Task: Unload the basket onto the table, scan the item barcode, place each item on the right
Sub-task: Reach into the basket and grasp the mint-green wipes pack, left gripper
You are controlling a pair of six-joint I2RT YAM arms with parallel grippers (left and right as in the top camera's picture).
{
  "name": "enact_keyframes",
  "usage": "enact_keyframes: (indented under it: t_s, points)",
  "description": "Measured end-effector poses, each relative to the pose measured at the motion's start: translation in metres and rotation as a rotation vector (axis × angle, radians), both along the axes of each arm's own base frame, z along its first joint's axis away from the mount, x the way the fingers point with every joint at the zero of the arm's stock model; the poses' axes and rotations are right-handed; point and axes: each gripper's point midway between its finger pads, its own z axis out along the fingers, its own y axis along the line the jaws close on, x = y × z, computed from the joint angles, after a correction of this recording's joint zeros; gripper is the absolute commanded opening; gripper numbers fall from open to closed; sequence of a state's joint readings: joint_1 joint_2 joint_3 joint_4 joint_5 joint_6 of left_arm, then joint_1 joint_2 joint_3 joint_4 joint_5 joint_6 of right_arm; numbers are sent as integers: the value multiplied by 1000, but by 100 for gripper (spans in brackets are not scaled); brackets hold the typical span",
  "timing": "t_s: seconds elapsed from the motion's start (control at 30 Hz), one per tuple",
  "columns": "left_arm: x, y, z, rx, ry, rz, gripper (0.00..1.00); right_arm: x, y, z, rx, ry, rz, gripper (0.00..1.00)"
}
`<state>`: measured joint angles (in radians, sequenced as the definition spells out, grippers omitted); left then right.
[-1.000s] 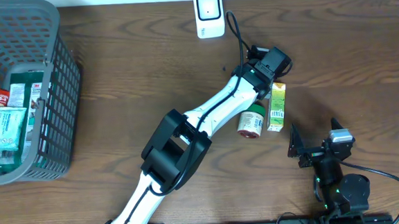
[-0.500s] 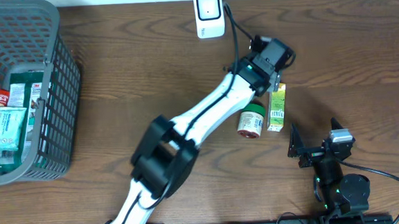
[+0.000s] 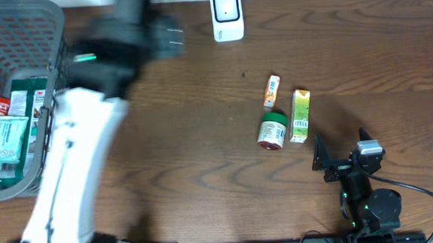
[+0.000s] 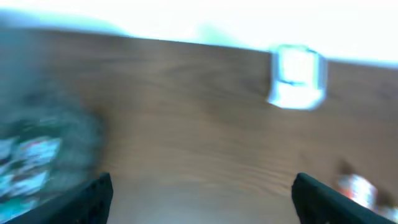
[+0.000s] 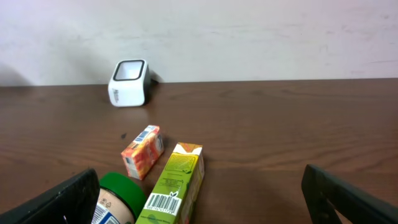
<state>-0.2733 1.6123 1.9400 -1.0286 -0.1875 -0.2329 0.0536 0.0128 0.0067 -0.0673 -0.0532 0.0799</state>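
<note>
The white barcode scanner stands at the table's back edge, also visible as the scanner and, blurred, the scanner. A small orange box lies on the wood, free of any gripper, beside a green carton and a green-lidded jar. In the right wrist view the carton shows its barcode facing up, next to the orange box. My left gripper is a motion blur between basket and scanner, its jaws open and empty. My right gripper rests open near the front right.
A grey mesh basket with several packets inside fills the far left. The left arm's white links stretch from the front edge up across the left half of the table. The jar lies just ahead of my right gripper's left finger.
My left gripper opened, left the small orange box on the table beside the carton, and swung fast to the left toward the basket. The right arm has not moved.
</note>
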Motion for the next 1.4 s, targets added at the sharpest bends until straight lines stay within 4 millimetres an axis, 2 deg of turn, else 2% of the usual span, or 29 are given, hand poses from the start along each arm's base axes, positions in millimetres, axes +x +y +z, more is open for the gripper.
enact_keyframes:
  t_s: [0.1, 0.2, 0.3, 0.4, 0.53, 0.67, 0.93, 1.13, 1.2, 1.23, 1.4]
  points:
    - [-19, 83, 14, 5, -5, 193, 93, 0, 0, 0, 0, 0, 0, 99]
    - [-44, 149, 17, 10, 19, 370, 93, 0, 0, 0, 0, 0, 0, 99]
    - [-58, 195, 11, 9, 43, 495, 93, 0, 0, 0, 0, 0, 0, 99]
    - [-70, 233, -8, 5, 94, 603, 93, 0, 0, 0, 0, 0, 0, 99]
    - [-77, 278, -56, -11, 222, 716, 93, 0, 0, 0, 0, 0, 0, 99]
    - [-79, 306, -107, -36, 366, 775, 93, 0, 0, 0, 0, 0, 0, 99]
    - [-73, 326, -192, -1, 614, 758, 93, 0, 0, 0, 0, 0, 0, 99]
    - [-81, 342, -226, 89, 735, 786, 90, 0, 0, 0, 0, 0, 0, 99]
    - [-83, 346, -236, 108, 769, 791, 79, 0, 0, 0, 0, 0, 0, 99]
    - [-86, 348, -243, 122, 794, 788, 76, 0, 0, 0, 0, 0, 0, 99]
    - [-92, 355, -265, 133, 845, 791, 75, 0, 0, 0, 0, 0, 0, 99]
